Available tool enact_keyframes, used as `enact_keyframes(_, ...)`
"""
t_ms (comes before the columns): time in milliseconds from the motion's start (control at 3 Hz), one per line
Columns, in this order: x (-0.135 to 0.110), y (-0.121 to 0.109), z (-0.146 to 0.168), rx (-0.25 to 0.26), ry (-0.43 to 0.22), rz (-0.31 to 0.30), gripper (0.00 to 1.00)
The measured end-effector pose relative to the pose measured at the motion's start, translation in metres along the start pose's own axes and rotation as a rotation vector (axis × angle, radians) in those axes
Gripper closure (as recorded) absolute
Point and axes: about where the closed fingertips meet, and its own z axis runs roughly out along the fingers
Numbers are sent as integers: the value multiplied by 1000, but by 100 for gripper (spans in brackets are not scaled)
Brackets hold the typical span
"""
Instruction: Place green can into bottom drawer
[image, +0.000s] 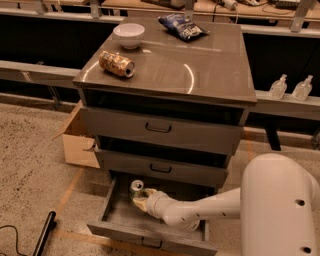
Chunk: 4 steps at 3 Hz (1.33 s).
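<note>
The green can (136, 188) is held upright inside the open bottom drawer (119, 216), toward its back left, with its silver top showing. My gripper (139, 201) reaches into the drawer from the right on a white arm and is closed around the can's lower body. The can is still above the drawer's floor, being lowered. The can's side is mostly hidden by the gripper and by shadow.
The two upper drawers (159, 129) are slightly ajar. On the cabinet top lie a gold-tan can (116, 64), a white bowl (129, 35) and a blue snack bag (182, 26). A cardboard box (80, 144) stands to the left. My white body (280, 205) is at the right.
</note>
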Motion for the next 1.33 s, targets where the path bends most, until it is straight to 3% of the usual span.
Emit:
enact_keyframes(667,48,13,41,-60,-46,-68,100)
enact_keyframes(1333,80,-2,79,-57,-47,-153,100)
